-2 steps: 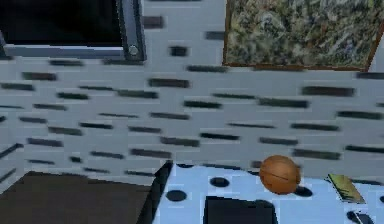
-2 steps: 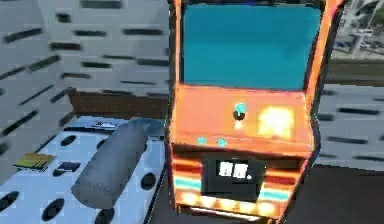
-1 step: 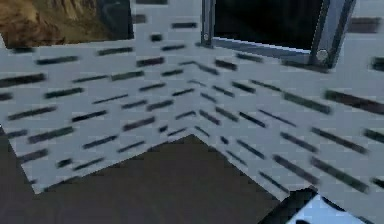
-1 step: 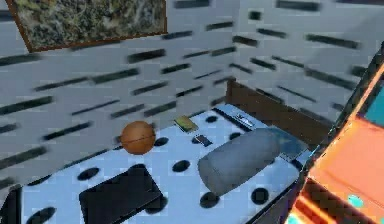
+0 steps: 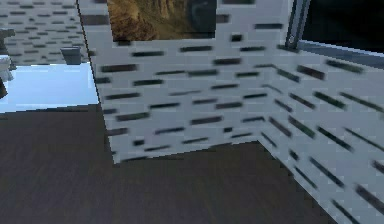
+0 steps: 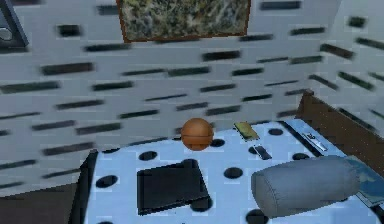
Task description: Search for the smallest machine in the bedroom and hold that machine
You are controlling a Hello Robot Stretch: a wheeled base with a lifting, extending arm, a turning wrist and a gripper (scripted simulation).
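Arm side view: a bed (image 6: 125, 170) with a white dotted cover stands against a brick wall (image 6: 90, 90). On the bed lie an orange ball (image 6: 197, 133) at the far side, a dark flat slab (image 6: 171, 186) nearer, and a grey pillow (image 6: 305, 185) at the near right. Right of the ball lie a small yellowish thing (image 6: 244, 129) and a small dark thing (image 6: 260, 152). Which of these is the smallest machine cannot be told. The state of the gripper cannot be told either.

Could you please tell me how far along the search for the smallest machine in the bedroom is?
Done: the robot is beside a bed, so the bedroom looks reached. In hand: searching; a flat dark slab and a small dark thing lie on its cover, possibly machines. Left: picking the smallest and holding it.
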